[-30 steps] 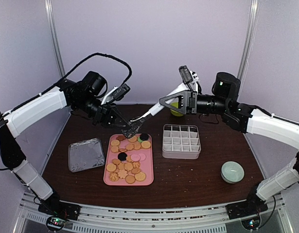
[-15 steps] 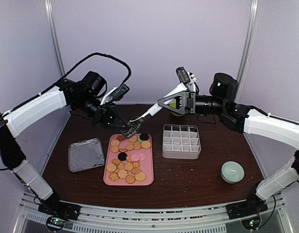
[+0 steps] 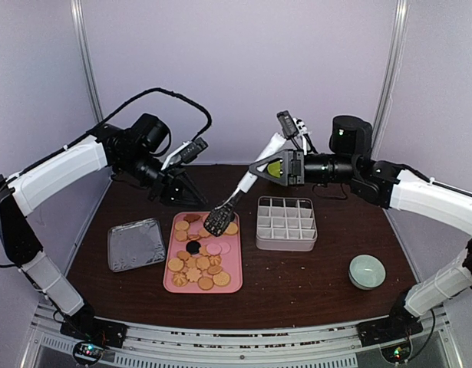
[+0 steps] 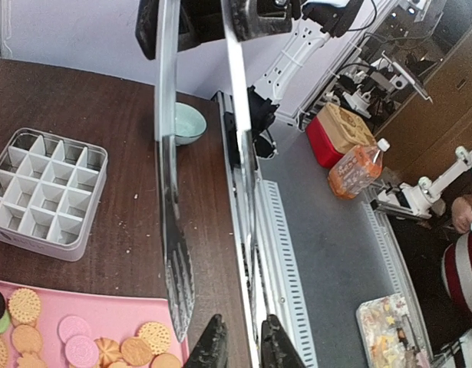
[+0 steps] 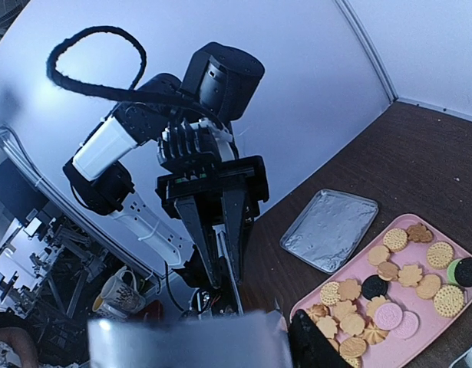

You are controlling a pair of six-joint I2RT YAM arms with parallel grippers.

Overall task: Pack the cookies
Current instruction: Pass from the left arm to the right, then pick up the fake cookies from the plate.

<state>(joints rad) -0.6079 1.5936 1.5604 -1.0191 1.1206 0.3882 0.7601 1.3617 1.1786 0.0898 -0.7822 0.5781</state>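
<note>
The cookies (image 3: pixel 201 261) lie spread on a pink tray (image 3: pixel 168 285); they also show in the left wrist view (image 4: pixel 24 307) and the right wrist view (image 5: pixel 389 272). My right gripper (image 3: pixel 259 167) is shut on metal tongs (image 3: pixel 234 198) at mid-length. The tongs' tip hangs just over the tray's far cookies. In the right wrist view the tongs (image 5: pixel 189 341) are a blur beside one black finger (image 5: pixel 316 346). My left gripper (image 3: pixel 186 195) is off the tongs, left of them. Its fingertips (image 4: pixel 212 346) stand slightly apart with nothing between them.
A white grid box (image 3: pixel 286 222) with empty cells stands right of the pink tray. A foil tray (image 3: pixel 136 244) lies to the left. A pale green bowl (image 3: pixel 367 271) sits near the front right. Something yellow-green (image 3: pixel 278 172) sits behind the right gripper.
My left gripper let go of the tongs' tip. My right gripper closed on the tongs, whose tip dropped down over the tray's cookies.
</note>
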